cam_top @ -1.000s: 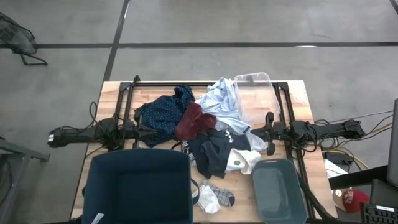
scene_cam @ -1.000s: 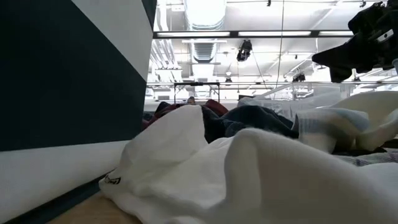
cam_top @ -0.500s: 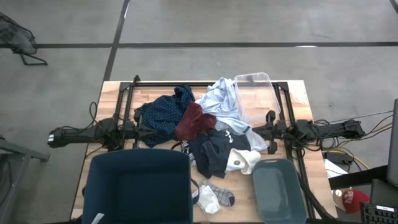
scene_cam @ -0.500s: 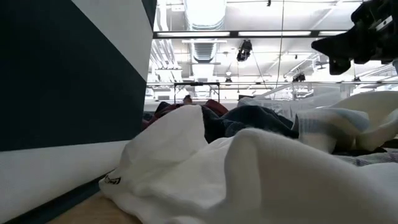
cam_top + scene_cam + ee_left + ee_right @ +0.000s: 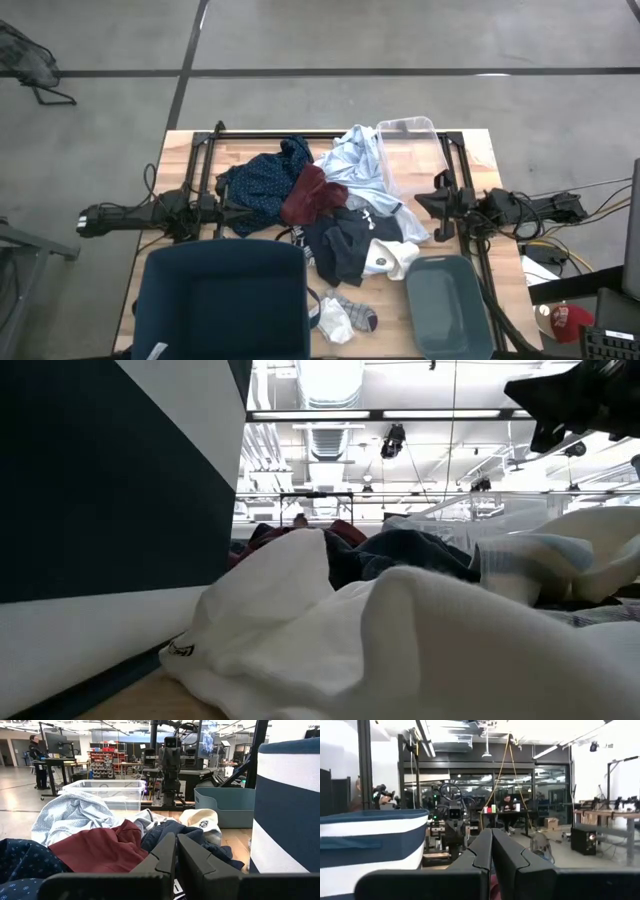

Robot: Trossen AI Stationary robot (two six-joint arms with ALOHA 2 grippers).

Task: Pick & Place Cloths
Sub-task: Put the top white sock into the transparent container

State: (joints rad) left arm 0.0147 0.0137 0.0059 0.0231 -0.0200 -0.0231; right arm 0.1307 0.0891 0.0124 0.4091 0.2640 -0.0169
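risking dragging tangled neighbours when lifting from cloths [image 5: 320,215] heaped mid-table toward far edge; socks [image 5: 345,314] lying near front edge. right gripper [image 5: 437,207] hanging at pile's right side, fingers pressed together, empty. left gripper [image 5: 232,212] resting at left side, likewise pinched closed. hiding lower layers; blocking low view.

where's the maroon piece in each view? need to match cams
High view: maroon piece, mid-pile, beside the navy dotted shirt.
Low view: only a dark red sliver behind the white fabric, uncertain.
Left wrist view: maroon piece, just past the shut fingers.
Right wrist view: only a maroon sliver at the bottom, between the shut fingers.
Shared landmark: clear plastic bin.
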